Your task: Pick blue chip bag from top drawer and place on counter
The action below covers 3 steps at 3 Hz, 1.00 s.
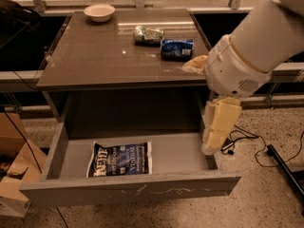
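The blue chip bag (119,158) lies flat in the open top drawer (128,190), left of its middle, with the white "Kettle" lettering facing up. The counter (104,56) is the glossy grey-brown tabletop above the drawer. My gripper (211,147) hangs from the big white arm, pointing down over the drawer's right side wall. It is well to the right of the bag, apart from it, and holds nothing that I can see.
On the counter stand a white bowl (99,12) at the back left, a green-silver can (148,34) and a bright blue can (177,49) at the back right. A cardboard box (13,175) sits left of the drawer. Cables (247,137) and a black stand leg (285,170) lie on the floor at right.
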{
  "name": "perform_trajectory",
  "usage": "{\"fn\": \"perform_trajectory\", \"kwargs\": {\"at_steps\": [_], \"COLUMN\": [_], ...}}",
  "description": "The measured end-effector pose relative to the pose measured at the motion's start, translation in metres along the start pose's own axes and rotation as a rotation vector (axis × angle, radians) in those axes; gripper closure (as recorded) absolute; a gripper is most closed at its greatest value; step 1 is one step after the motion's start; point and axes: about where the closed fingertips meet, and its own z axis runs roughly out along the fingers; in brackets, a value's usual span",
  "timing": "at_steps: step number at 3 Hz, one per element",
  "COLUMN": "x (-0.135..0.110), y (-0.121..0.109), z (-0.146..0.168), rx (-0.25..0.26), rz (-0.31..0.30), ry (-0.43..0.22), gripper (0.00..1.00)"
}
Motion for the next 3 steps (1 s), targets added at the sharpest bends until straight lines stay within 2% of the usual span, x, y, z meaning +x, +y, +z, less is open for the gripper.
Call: {"fn": "perform_trajectory", "kwargs": {"at_steps": [1,2,3], "x": [-0.014,-0.023,-0.022], "y": [-0.005,-0.014,-0.014], "z": [0.031,0.059,0.061], "rx": [-0.065,-0.128,-0.135], "rz": [0.002,-0.002,0.002], "ry": [-0.109,-0.187,-0.191], "gripper": [0.00,0.00,0.00]}}
